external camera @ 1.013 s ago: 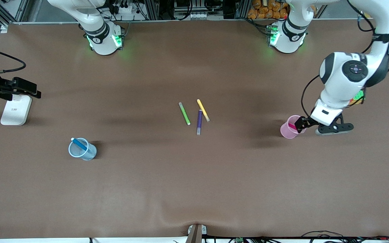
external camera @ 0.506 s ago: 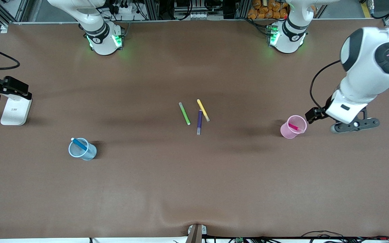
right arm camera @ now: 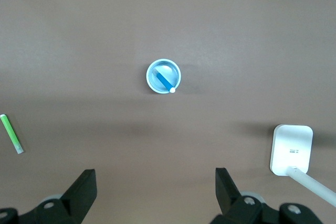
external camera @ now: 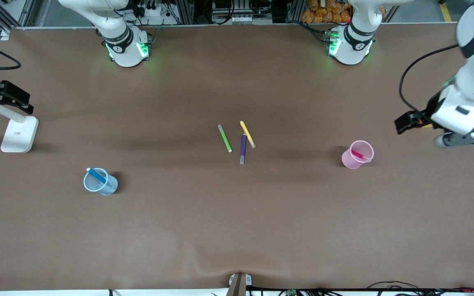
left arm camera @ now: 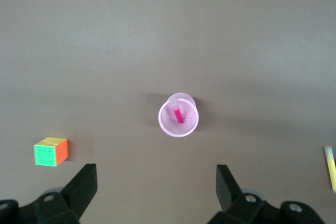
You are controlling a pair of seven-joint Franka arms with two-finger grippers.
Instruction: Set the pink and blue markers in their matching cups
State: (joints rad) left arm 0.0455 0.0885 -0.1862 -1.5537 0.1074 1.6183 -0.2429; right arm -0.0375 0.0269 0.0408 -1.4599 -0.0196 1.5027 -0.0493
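The pink marker (external camera: 358, 154) stands in the pink cup (external camera: 350, 160), the blue marker (external camera: 96, 175) in the blue cup (external camera: 109, 187). Both grippers, left (left arm camera: 156, 191) and right (right arm camera: 156, 191), hang high with fingers spread wide, seemingly holding nothing.

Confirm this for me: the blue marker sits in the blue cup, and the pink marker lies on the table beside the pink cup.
Not quite. The pink marker stands inside the pink cup, as the left wrist view shows. The blue marker is indeed in the blue cup.

High front camera facing robots, wrist cameras looking straight down from height
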